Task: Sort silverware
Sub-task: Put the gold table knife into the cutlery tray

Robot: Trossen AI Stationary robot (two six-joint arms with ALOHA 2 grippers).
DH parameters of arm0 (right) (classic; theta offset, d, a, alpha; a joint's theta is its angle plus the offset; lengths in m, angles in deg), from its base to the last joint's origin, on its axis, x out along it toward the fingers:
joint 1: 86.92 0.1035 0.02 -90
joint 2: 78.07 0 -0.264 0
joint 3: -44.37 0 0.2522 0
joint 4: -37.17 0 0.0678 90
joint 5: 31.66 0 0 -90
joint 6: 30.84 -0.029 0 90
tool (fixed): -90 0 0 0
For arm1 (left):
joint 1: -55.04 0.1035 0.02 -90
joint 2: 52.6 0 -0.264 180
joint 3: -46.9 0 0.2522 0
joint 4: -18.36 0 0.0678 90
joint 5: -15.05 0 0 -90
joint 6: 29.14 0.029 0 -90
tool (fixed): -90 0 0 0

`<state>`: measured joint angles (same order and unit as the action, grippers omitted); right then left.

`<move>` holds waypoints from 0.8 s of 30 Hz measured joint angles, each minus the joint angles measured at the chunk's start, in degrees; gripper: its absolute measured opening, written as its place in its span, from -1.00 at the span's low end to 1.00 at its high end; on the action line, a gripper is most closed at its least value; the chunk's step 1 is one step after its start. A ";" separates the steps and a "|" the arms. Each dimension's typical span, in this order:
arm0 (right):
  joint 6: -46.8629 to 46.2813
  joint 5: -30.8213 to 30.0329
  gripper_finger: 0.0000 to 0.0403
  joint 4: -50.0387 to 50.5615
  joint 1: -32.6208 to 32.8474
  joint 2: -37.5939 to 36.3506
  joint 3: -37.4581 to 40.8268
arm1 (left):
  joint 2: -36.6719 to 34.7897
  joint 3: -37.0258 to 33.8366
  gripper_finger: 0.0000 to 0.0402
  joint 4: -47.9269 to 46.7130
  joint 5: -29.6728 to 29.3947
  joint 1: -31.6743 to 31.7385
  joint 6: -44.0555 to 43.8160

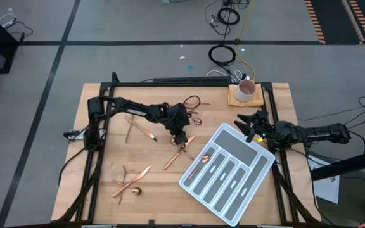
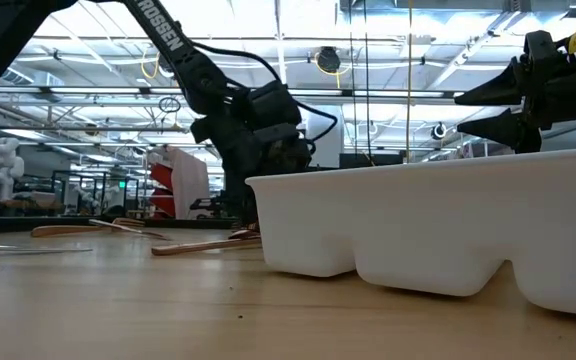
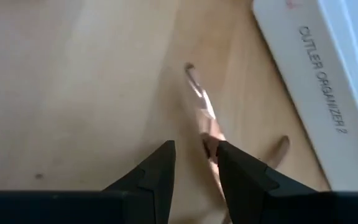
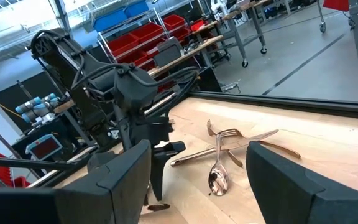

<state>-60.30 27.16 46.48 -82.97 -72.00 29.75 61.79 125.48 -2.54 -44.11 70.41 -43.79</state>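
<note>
Copper silverware lies scattered on the wooden table: a crossed cluster (image 1: pixel 181 151) left of the grey-white tray (image 1: pixel 252 166), a pair (image 1: pixel 141 130) farther left, a spoon (image 1: pixel 196 120), and a pile (image 1: pixel 132 183) near the front left. One piece (image 1: pixel 199 166) lies in the tray's leftmost compartment. My left gripper (image 1: pixel 181 138) hangs open, slanting down just above the crossed cluster. In its wrist view a thin copper piece (image 3: pixel 199 102) runs in beside the inner side of one finger (image 3: pixel 229 165). My right gripper (image 1: pixel 239 125) waits open and level above the tray's far corner. My left gripper comes slanting down from the table's left, its fingers open over the thin copper piece (image 3: pixel 210 142), which lies flat on the table. I cannot tell whether the finger touches it.
A pink mug on a wooden coaster (image 1: pixel 245 92) stands at the far right corner. The tray (image 3: pixel 316 74) lies slanted just right of the left gripper, with another copper piece (image 3: pixel 279 149) beside it. Bare wood (image 1: pixel 106 158) shows between the clusters.
</note>
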 joint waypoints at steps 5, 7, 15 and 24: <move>0.11 -0.01 0.23 0.00 0.00 0.00 0.01 | -0.01 -0.01 -0.37 1.93 4.97 0.13 0.17; 0.11 0.00 0.23 0.00 0.00 0.00 0.00 | 0.00 -0.01 -0.38 2.86 7.13 0.14 0.20; -0.04 -0.02 0.23 0.00 0.00 0.00 0.02 | -0.02 -1.99 -0.38 4.87 6.81 0.16 0.31; -0.04 -0.02 0.23 0.02 0.00 0.00 0.01 | -0.12 -2.82 -0.38 5.99 5.10 0.92 -1.44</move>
<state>-60.34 27.14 46.50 -82.97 -72.00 29.76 61.67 122.66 3.44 -39.00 71.34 -45.23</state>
